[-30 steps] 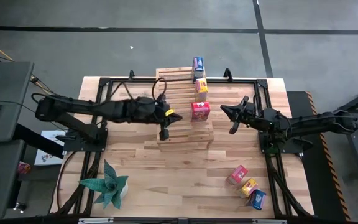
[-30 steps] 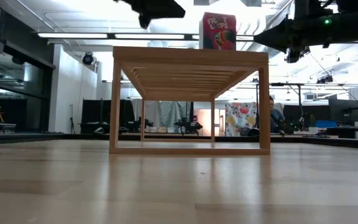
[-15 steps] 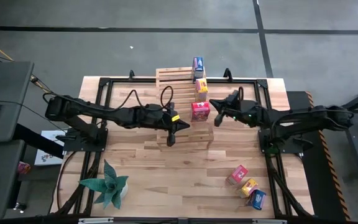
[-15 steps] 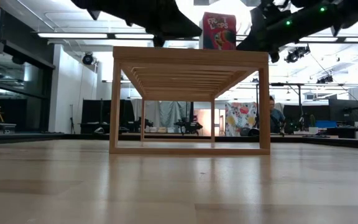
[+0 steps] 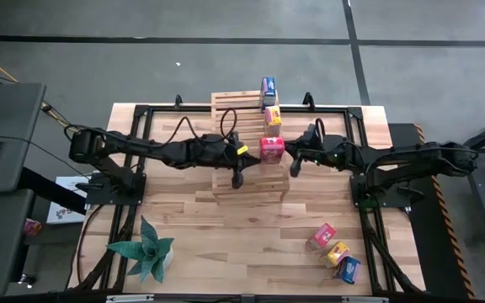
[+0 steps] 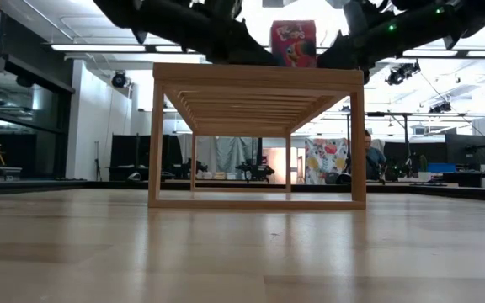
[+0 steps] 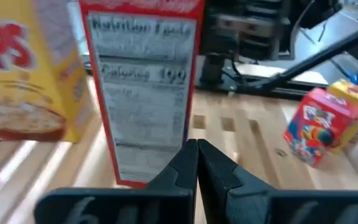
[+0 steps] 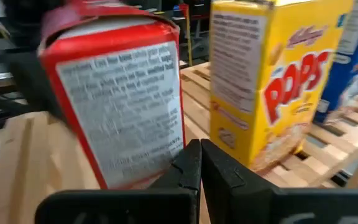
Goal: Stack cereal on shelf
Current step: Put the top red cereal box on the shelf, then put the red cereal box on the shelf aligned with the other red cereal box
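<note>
**Cereal boxes on the rack, both grippers closed beside the red one**

Cereal stands in a row on the rack [image 5: 247,160], near its right edge: a red box [image 5: 271,149] on the front tier, a yellow box [image 5: 273,117] behind it, a blue box [image 5: 269,88] at the back. The rack is at the middle of the tabletop [image 5: 226,227], toward the far edge. The left gripper [image 5: 237,180] is over the rack's front edge, left of the red box, with fingers pressed together and holding nothing. The right gripper [image 5: 294,170] is just right of the red box, also clenched and empty. Three more boxes lie near the front right corner of the tabletop: red [image 5: 321,236], yellow [image 5: 337,252], blue [image 5: 349,268]. A plant [image 5: 146,251] stands near the front left corner.
</note>
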Controlling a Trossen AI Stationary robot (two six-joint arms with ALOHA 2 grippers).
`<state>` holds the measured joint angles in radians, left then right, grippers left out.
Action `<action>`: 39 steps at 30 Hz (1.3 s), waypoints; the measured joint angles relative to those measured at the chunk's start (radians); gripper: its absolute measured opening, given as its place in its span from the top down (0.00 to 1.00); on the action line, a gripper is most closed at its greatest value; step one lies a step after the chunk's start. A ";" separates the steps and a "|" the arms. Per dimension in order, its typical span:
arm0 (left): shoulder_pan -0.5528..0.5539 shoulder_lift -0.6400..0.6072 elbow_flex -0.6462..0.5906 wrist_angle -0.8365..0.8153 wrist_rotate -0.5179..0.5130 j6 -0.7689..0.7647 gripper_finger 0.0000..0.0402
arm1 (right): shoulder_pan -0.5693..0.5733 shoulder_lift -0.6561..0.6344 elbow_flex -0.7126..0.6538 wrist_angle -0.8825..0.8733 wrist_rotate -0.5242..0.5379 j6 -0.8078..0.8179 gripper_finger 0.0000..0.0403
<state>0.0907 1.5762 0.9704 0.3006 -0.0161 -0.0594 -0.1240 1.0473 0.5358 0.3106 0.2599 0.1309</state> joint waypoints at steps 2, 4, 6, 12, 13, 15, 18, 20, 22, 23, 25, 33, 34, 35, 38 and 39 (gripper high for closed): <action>0.018 0.010 0.000 -0.001 0.014 0.000 1.00 | 0.000 0.000 0.000 -0.001 -0.017 0.003 1.00; 0.032 0.013 0.000 0.000 0.024 0.000 1.00 | 0.000 0.000 0.000 -0.001 -0.026 0.004 1.00; 0.044 0.018 0.000 0.009 0.040 0.000 1.00 | -0.001 0.000 0.000 -0.001 -0.025 0.010 1.00; 0.054 0.018 0.000 0.008 0.052 0.000 1.00 | 0.009 0.000 0.000 -0.028 -0.033 0.029 1.00; 0.053 0.018 0.000 0.008 0.048 0.000 1.00 | 0.015 0.000 0.000 -0.034 -0.037 0.029 1.00; 0.052 0.019 0.000 0.008 0.039 0.001 1.00 | 0.029 0.000 0.000 -0.040 -0.042 0.027 1.00; 0.053 0.021 0.000 -0.009 0.025 0.001 1.00 | 0.056 0.000 0.000 -0.041 -0.043 0.027 1.00; 0.049 0.022 0.000 -0.013 0.024 0.001 1.00 | 0.073 -0.001 0.000 -0.041 -0.043 0.026 1.00; 0.048 0.022 0.000 -0.008 0.027 0.001 1.00 | 0.085 -0.006 0.000 -0.041 -0.042 0.026 1.00; 0.047 0.022 0.000 -0.009 0.028 0.001 1.00 | 0.090 -0.009 0.000 -0.040 -0.041 0.026 1.00; 0.047 0.022 0.000 -0.009 0.028 0.001 1.00 | 0.097 -0.015 0.000 -0.043 -0.031 0.026 1.00; 0.039 0.022 0.000 -0.013 0.027 0.001 1.00 | 0.102 -0.039 0.000 -0.098 0.031 0.019 1.00; 0.037 0.022 0.000 -0.018 0.028 0.004 1.00 | 0.102 -0.047 0.000 -0.115 0.044 0.019 1.00; 0.034 0.022 0.000 -0.023 0.029 0.012 1.00 | 0.102 -0.057 0.000 -0.138 0.056 0.019 1.00; 0.035 0.003 -0.001 -0.079 0.031 0.035 1.00 | 0.102 -0.095 0.000 -0.206 0.081 0.018 1.00; 0.038 -0.010 -0.001 -0.093 0.032 0.044 1.00 | 0.101 -0.110 0.000 -0.234 0.083 0.019 1.00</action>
<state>0.1285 1.5661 0.9691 0.2080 0.0158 -0.0152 -0.0227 0.9378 0.5358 0.0764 0.3427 0.1497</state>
